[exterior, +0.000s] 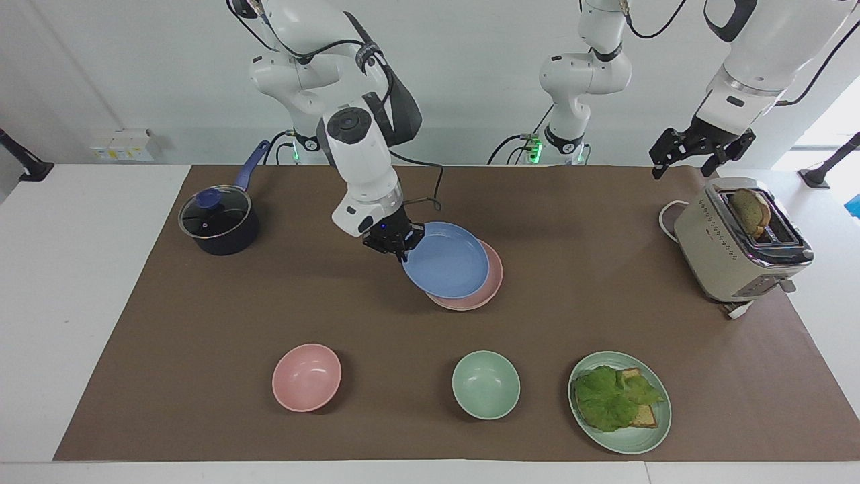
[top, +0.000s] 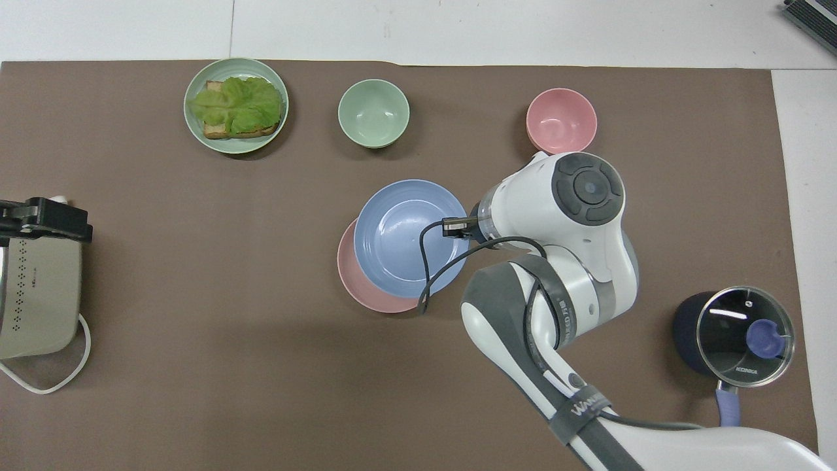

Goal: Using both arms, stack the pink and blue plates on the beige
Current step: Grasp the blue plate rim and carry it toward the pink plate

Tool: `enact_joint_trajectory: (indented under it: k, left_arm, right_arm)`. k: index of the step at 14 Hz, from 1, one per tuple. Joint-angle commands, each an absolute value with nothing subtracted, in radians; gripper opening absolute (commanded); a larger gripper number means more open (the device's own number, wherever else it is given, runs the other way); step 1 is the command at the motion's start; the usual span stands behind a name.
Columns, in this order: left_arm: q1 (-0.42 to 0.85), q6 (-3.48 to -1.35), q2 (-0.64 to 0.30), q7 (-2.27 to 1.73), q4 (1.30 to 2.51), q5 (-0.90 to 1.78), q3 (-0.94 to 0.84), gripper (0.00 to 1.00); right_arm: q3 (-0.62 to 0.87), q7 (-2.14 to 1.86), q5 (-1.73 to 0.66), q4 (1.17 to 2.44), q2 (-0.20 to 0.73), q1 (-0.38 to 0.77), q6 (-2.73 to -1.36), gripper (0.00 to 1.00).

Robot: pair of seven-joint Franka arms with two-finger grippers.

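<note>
My right gripper (exterior: pixel 396 243) (top: pixel 458 227) is shut on the rim of the blue plate (exterior: pixel 447 262) (top: pixel 405 235). It holds the plate tilted over the pink plate (exterior: pixel 487 289) (top: pixel 366 294), which lies on the brown mat in the middle of the table. The blue plate covers most of the pink one, shifted slightly toward the right arm's end; I cannot tell whether they touch. No beige plate is in view. My left gripper (exterior: pixel 699 154) (top: pixel 39 219) waits open in the air over the toaster, holding nothing.
A beige toaster (exterior: pixel 736 245) with a bread slice in it stands at the left arm's end. A dark pot (exterior: pixel 218 222) with a glass lid sits at the right arm's end. Farther from the robots lie a pink bowl (exterior: pixel 306 376), a green bowl (exterior: pixel 485 384) and a green plate (exterior: pixel 619 401) with lettuce on bread.
</note>
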State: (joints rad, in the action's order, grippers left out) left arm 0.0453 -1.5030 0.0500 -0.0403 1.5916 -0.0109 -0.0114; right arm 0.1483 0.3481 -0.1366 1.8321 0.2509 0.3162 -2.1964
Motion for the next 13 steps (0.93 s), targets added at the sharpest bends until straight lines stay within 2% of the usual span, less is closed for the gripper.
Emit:
enact_joint_trajectory:
  k: [1,7,10,13]
  left_arm:
    - [0.040,-1.503,0.067,-0.048,1.609,-0.020,-0.017,1.00]
    - [0.040,-1.503,0.067,-0.048,1.611,-0.020,-0.017,1.00]
    - [0.040,-1.503,0.067,-0.048,1.609,-0.020,-0.017,1.00]
    - [0.040,-1.503,0.067,-0.048,1.611,-0.020,-0.017,1.00]
  right_arm:
    - [0.150,0.351,-0.155,1.825,0.278,0.333,-2.220,0.00]
    - [0.152,0.331,-0.156,1.842,0.322,0.344,-2.249,0.00]
    - [0.149,0.215,-0.314,1.845,0.339,0.336,-2.269,0.00]
    - [0.147,0.187,-0.319,1.858,0.342,0.333,-2.275,0.00]
